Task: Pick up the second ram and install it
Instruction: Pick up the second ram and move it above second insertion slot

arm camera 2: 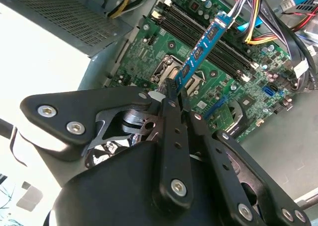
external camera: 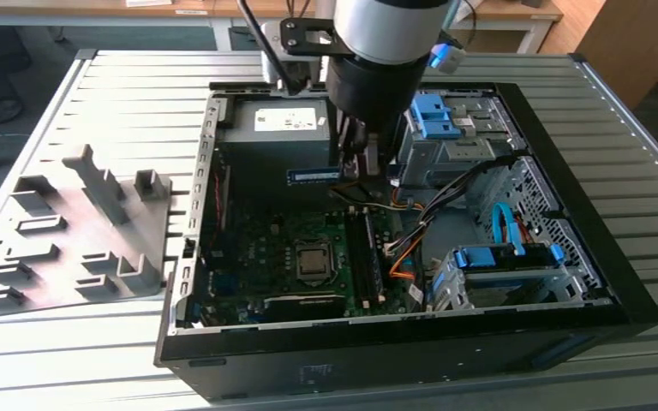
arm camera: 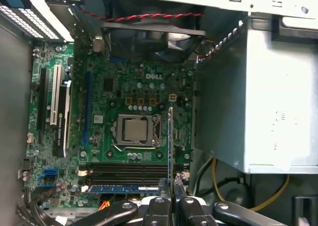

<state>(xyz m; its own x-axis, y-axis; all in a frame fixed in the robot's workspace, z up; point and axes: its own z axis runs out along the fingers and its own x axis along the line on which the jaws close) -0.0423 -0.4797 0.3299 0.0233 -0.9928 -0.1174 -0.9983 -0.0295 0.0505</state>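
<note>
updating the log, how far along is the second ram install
Done: one blue stick looks seated on the motherboard, and the second ram is picked up. In hand: the tool is shut on it, above the board. Left: it is in no slot yet; dark empty slots lie beside the seated stick.

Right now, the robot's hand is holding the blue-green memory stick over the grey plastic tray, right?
No. The hand does hold the memory stick, but over the green motherboard inside the open computer case, as the second wrist view shows; the grey tray lies apart at the exterior view's left.
</note>
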